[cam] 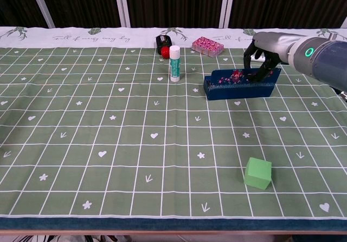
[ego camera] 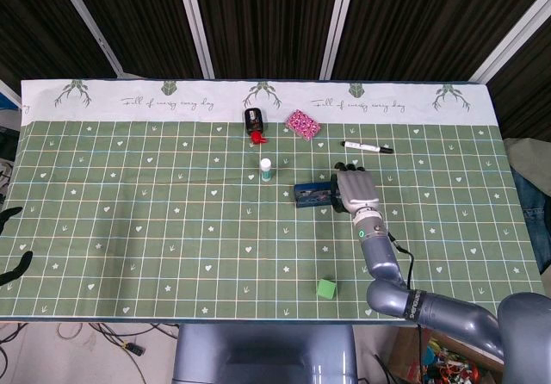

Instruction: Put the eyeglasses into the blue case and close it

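The blue case (cam: pixel 240 86) (ego camera: pixel 312 195) lies right of the table's middle, its plain blue side facing me. A pink-red speckled strip (cam: pixel 233 77) shows along its top edge. My right hand (cam: pixel 263 53) (ego camera: pixel 355 190) is at the case's right end, with dark fingers (cam: pixel 255 68) curled over the raised flap. I cannot make out the eyeglasses themselves. Of my left hand (ego camera: pixel 10 244), only two dark fingertips show at the head view's left edge, apart and holding nothing.
A white-and-green glue stick (cam: pixel 174 63) stands left of the case. Behind it lie a black and red object (cam: pixel 162 44), a pink patterned block (cam: pixel 207 45) and a marker (ego camera: pixel 366 147). A green cube (cam: pixel 258 173) sits near the front edge.
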Robot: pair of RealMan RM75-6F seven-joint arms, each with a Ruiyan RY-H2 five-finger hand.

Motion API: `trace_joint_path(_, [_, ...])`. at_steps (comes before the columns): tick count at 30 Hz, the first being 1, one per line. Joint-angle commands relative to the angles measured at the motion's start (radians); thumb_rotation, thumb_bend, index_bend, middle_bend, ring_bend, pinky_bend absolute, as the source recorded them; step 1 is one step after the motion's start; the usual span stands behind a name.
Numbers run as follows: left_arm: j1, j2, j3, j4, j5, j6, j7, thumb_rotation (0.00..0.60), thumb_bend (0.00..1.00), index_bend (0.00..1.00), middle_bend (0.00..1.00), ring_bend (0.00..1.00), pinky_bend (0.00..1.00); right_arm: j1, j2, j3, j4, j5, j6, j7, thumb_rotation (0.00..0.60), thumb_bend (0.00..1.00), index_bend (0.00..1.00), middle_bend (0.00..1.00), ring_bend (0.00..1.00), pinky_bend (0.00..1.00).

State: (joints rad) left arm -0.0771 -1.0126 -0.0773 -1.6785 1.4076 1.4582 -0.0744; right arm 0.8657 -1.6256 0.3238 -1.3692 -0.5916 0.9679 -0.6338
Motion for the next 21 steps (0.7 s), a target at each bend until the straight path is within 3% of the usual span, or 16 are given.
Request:
trace_joint_path(1, [0.0, 0.0, 0.001, 0.0, 0.0, -0.001, 0.0, 0.6, 0.32, 0.18, 0.0, 0.0, 0.0, 0.012, -0.001, 0.004, 0.014, 0.029, -0.009, -0.011, 0.6, 0.57, 0.68, 0.2, 0.19, 0.23])
trace_joint_path(21, [0.0, -0.001, 0.0, 0.0, 0.001, 0.0, -0.001, 0.6, 0.32, 0.18, 0.0, 0.0, 0.0, 0.094, -0.025, 0.014, 0.115, 0.157, -0.055, -0.054, 0.6, 0.57, 0.68, 0.2, 0.18, 0.23])
